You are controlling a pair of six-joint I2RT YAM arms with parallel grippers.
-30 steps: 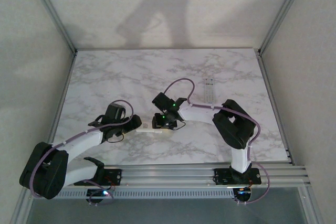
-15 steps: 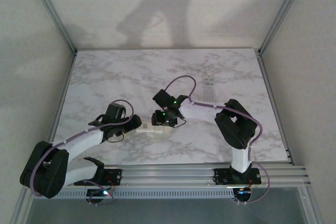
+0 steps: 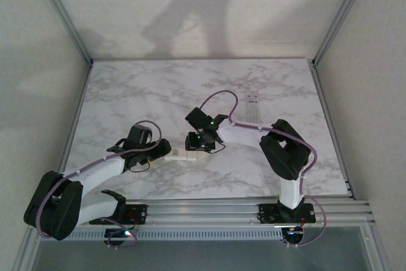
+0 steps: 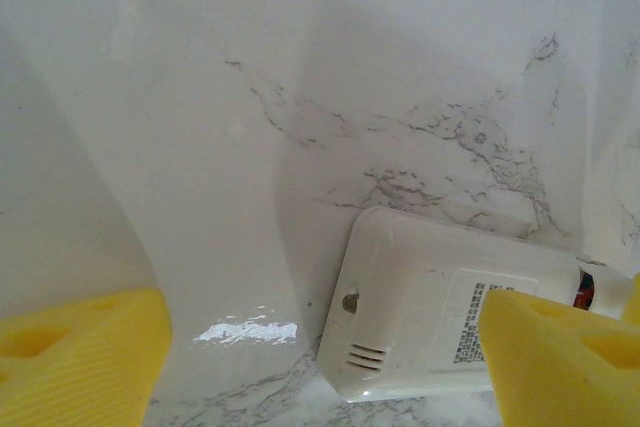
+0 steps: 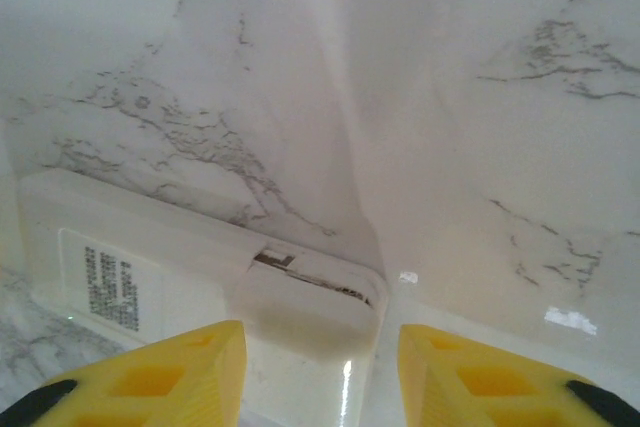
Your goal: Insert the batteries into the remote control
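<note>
Remote: white remote lying back-up on the bench, near the front and between the two arms; printed label facing up.
Cover: battery cover at the remote's end looks seated or nearly so, with a thin dark slit along its edge.
Batteries: a small red-and-dark spot at that end could be one. It is too small to tell.
Right fingers: the right fingers hover over the cover end, moderately apart with nothing between them. One is above the remote's body and the other just past its end. I cannot tell whether they touch it.
Left fingers: the left fingers are spread wide and hold nothing. One is over bare bench, the other overlaps the remote's label end.
Other remote: a second, slim remote lies toward the far right, well apart from the work.
Progress: probably late in the task. The batteries seem to be inside already.
Left to do: probably pressing the cover fully home, if the slit means a gap.
</note>
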